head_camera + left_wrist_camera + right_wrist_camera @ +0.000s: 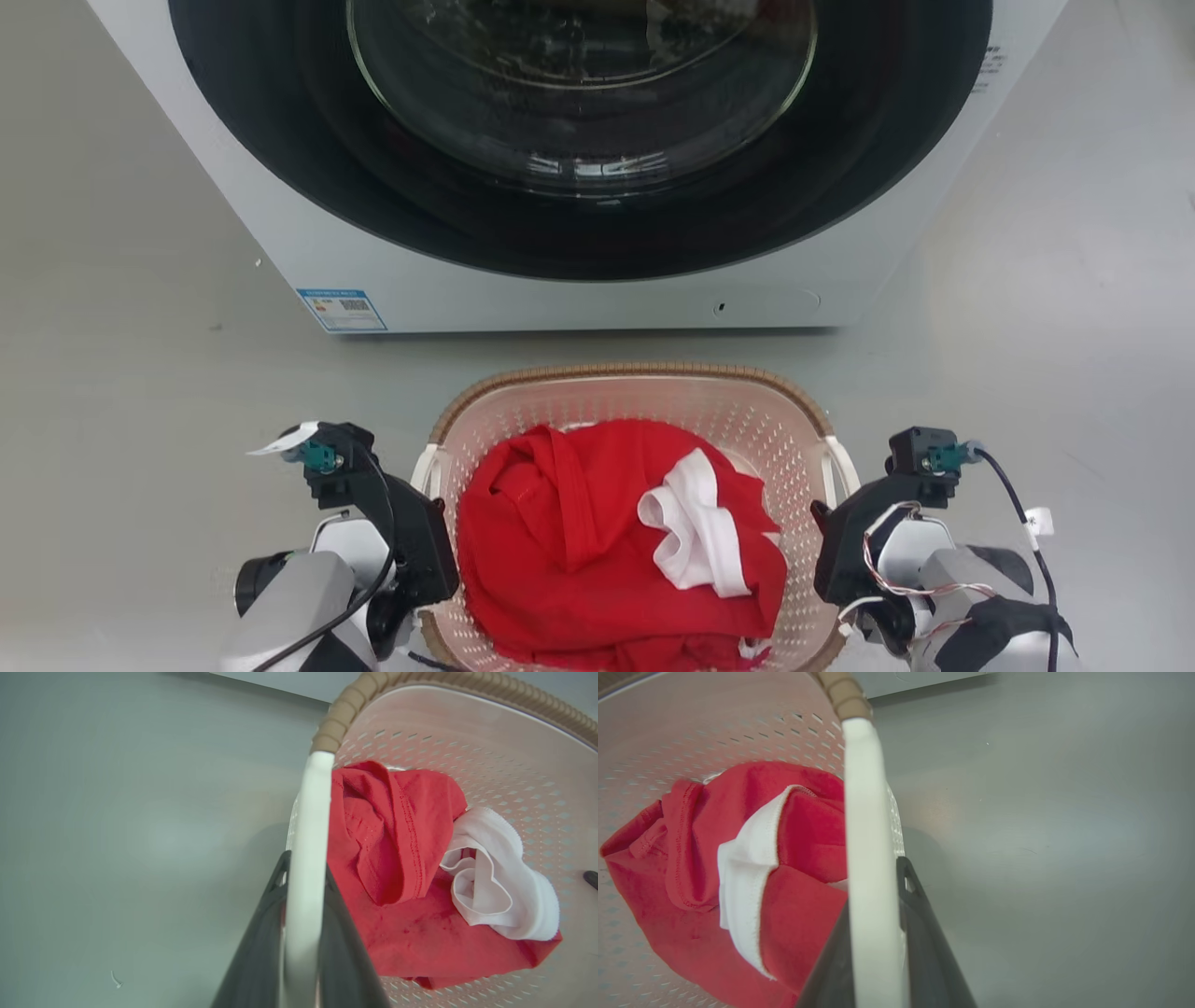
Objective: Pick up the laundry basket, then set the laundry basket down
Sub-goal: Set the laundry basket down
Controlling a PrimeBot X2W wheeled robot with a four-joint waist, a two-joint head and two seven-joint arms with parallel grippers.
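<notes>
Both claws, left (303, 933) and right (878, 933), apparently clamped on laundry basket (653, 397) handles.

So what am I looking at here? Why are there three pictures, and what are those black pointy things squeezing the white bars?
It is a robot with two arms, and each arm ends in a gripper, a hand with two long dark fingers. The big picture comes from a camera on its head, looking down. There you see a washing machine standing on the grey floor, and in front of it the laundry basket with a red garment and a white cloth inside.

The other two pictures come from small cameras on the wrists, looking along the fingers. In one, the left gripper pinches the basket's white left handle. In the other, the right gripper pinches the white right handle. So both hands are holding the basket by its sides.
</notes>
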